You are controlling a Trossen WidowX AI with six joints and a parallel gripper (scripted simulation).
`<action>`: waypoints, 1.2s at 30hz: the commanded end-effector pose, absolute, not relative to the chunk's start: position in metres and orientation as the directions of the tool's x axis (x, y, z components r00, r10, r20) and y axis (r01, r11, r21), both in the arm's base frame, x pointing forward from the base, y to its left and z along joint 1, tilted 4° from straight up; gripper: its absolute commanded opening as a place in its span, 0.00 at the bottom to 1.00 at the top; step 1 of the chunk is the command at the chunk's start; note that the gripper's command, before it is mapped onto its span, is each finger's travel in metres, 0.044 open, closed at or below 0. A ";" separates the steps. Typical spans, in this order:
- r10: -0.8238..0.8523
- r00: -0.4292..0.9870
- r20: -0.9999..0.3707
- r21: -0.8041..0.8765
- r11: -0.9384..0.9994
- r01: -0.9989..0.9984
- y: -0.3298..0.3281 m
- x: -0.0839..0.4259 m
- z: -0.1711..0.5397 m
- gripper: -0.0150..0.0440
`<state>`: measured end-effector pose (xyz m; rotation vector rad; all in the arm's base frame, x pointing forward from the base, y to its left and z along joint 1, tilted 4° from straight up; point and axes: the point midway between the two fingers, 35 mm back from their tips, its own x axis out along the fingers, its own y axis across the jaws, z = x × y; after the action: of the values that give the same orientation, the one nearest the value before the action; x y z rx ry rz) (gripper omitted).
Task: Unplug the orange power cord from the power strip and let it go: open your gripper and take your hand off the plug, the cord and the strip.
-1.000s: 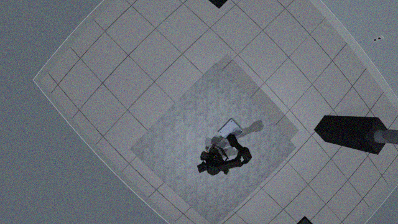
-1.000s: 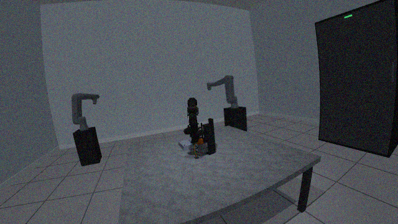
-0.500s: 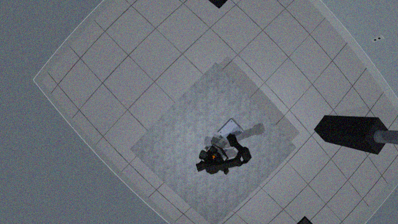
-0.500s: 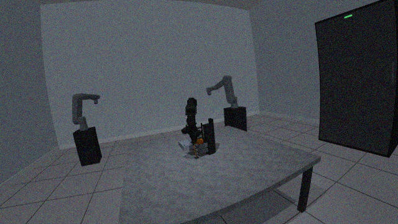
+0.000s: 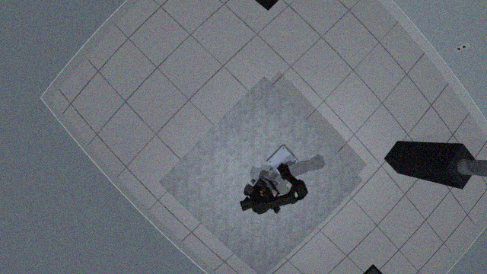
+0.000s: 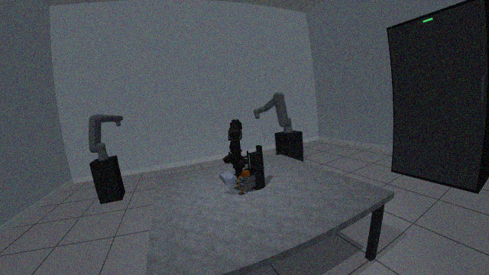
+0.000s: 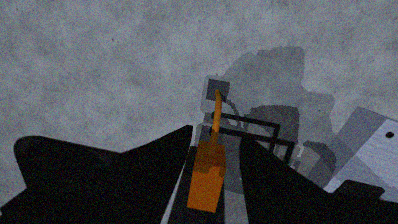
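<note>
item: black parallel-jaw gripper (image 7: 215,165), jaws partly parted, orange rectangular plug (image 7: 207,175) between them.
top: black arm (image 5: 283,190) on grey mottled table (image 5: 228,160). exterior: plug above table. wrist: orange cord (image 7: 216,112) trails away; grip uncertain.

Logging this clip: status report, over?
Gripper slightly open, jaws straddling orange plug. Cord trails ahead. Hand not yet clear.
</note>
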<state>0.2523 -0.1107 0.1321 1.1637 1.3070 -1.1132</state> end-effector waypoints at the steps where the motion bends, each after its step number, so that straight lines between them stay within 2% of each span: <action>1: 0.058 -0.016 -0.998 -0.009 0.105 0.994 -0.103 0.252 0.133 0.53; 36: 0.061 -0.016 -0.998 -0.009 0.105 0.994 -0.067 0.248 0.126 0.53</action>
<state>0.2487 -0.0681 0.1310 1.1656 1.3105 -1.1092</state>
